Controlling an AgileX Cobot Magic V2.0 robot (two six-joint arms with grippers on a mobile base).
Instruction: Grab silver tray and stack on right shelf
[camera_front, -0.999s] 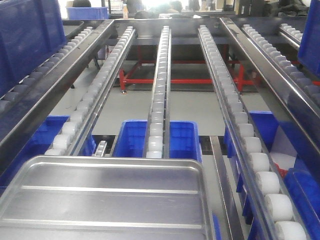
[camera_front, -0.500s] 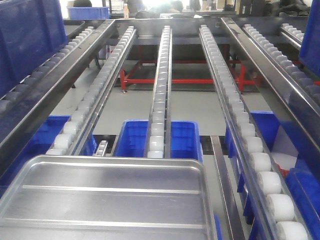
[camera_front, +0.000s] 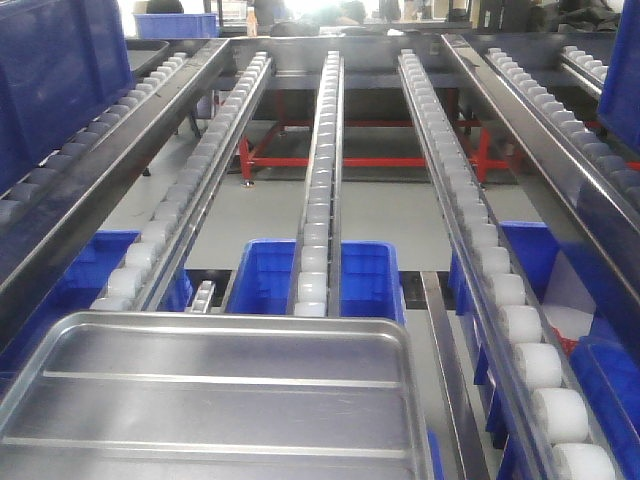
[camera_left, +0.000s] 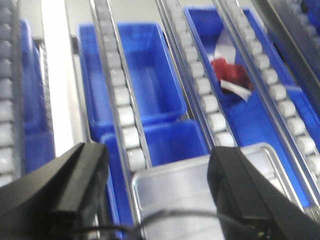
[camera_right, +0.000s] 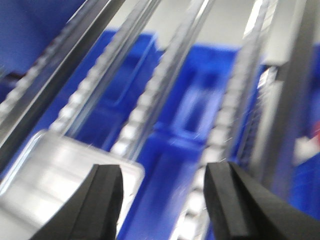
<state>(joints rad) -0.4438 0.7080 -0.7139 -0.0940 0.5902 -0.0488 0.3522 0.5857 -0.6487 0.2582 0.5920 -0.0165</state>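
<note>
The silver tray (camera_front: 220, 400) fills the lower left of the front view, shiny, with two long ridges across its floor. It lies on the near end of the steel rack level that I take for the right shelf, whose white roller tracks (camera_front: 500, 290) run away ahead. In the left wrist view my left gripper (camera_left: 157, 160) is open, its black fingers (camera_left: 82, 175) spread above the silver tray's (camera_left: 185, 185) far rim with nothing between them. The right wrist view is blurred. My right gripper (camera_right: 162, 175) is open there, with the silver tray's (camera_right: 50, 165) corner under its left finger.
Blue plastic bins (camera_front: 270, 275) sit on a lower level under the tracks. One bin (camera_left: 235, 80) holds red and white items. A steel side rail (camera_front: 560, 160) borders the right track, and a red frame (camera_front: 360, 160) stands on the floor beyond.
Almost nothing differs. The tray's right edge sits in the same place on the rack as a second ago.
</note>
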